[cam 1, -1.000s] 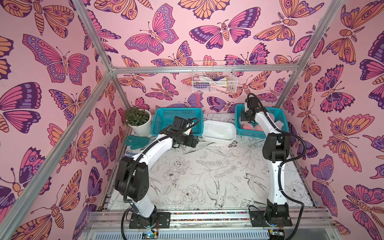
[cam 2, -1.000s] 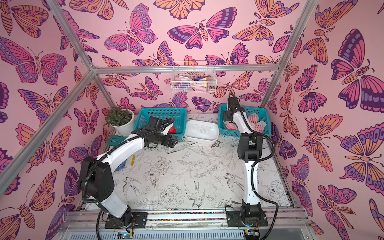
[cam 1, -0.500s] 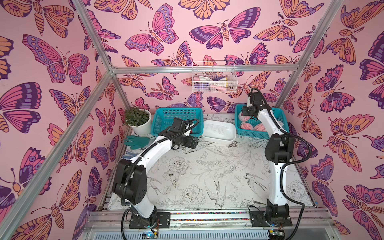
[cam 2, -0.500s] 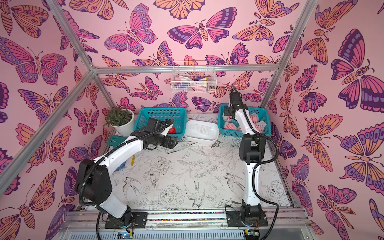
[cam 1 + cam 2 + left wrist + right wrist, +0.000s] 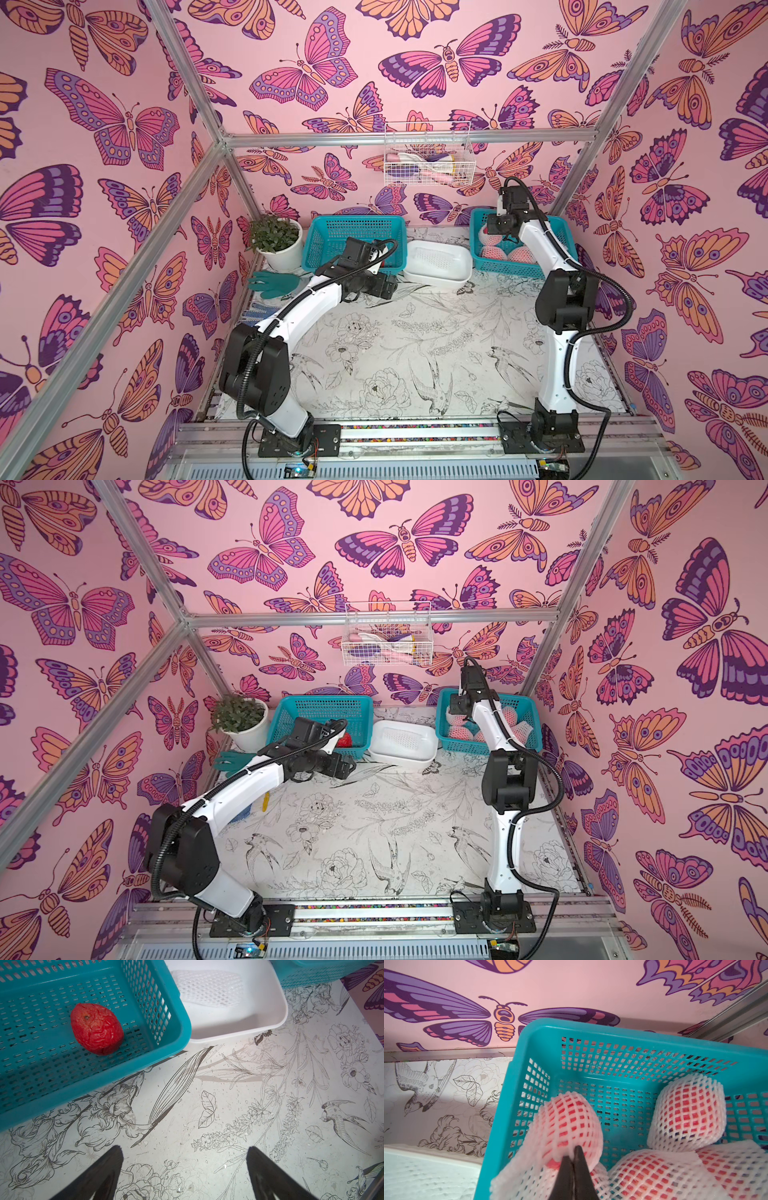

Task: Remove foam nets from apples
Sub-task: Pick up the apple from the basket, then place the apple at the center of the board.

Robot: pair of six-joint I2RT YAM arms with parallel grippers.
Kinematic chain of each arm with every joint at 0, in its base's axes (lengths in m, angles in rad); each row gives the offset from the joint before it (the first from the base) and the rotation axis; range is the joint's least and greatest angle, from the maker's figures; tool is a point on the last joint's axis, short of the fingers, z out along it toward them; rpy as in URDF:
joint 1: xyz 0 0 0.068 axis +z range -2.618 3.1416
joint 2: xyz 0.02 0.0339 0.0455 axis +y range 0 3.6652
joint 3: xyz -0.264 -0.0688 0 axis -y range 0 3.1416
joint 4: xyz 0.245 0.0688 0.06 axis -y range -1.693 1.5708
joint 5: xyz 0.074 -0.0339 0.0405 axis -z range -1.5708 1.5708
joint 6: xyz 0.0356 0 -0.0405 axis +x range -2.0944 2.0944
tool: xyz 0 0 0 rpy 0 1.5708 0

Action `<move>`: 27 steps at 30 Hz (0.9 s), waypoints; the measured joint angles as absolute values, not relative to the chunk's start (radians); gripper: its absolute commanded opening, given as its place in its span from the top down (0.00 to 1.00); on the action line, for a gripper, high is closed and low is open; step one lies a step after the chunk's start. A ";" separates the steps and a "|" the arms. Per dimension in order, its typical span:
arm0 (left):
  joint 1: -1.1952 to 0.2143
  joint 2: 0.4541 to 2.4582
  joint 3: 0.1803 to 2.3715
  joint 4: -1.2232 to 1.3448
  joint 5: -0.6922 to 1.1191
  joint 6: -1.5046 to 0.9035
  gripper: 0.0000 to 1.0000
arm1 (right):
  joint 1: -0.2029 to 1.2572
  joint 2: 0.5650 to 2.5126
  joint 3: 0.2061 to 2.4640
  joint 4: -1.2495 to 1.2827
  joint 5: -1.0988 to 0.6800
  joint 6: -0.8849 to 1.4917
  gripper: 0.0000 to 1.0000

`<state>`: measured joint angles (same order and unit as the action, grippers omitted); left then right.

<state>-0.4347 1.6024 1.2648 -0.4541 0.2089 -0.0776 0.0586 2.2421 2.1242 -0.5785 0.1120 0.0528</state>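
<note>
Foam nets (image 5: 687, 1111): we see them wrapped on the apples (image 5: 652, 1176) piled in the right teal basket (image 5: 542, 1028), at the back right of the table (image 5: 415, 345). One flat empty net (image 5: 207, 987) lies in the white tub (image 5: 239, 1036) between the two baskets. Right gripper (image 5: 573, 1155): jaws pressed together, pinching the loose edge of one foam net (image 5: 566, 1124), on the apple nearest the basket's tub-side wall; some red skin shows just beside the tips. We can't tell if that apple is off the basket floor. In both top views the right arm (image 5: 538, 243) reaches down into the basket's tub-side end. Left gripper (image 5: 185, 1150): jaws spread wide, only table print between them, just in front of the left teal basket (image 5: 176, 1022). That basket holds one bare, wrinkled red apple (image 5: 96, 1028).
</note>
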 measured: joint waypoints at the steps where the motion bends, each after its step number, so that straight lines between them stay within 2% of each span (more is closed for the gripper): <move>1: -0.438 1.601 1.263 -0.451 0.209 -0.080 0.05 | 0.059 2.230 2.114 -0.579 0.112 0.053 1.00; 13: -0.464 1.552 1.232 -0.438 0.208 -0.081 0.05 | 0.073 2.046 1.963 -0.556 0.120 0.040 1.00; 27: -0.518 1.430 1.145 -0.410 0.209 -0.080 0.04 | 0.187 1.769 1.693 -0.541 0.168 0.022 1.00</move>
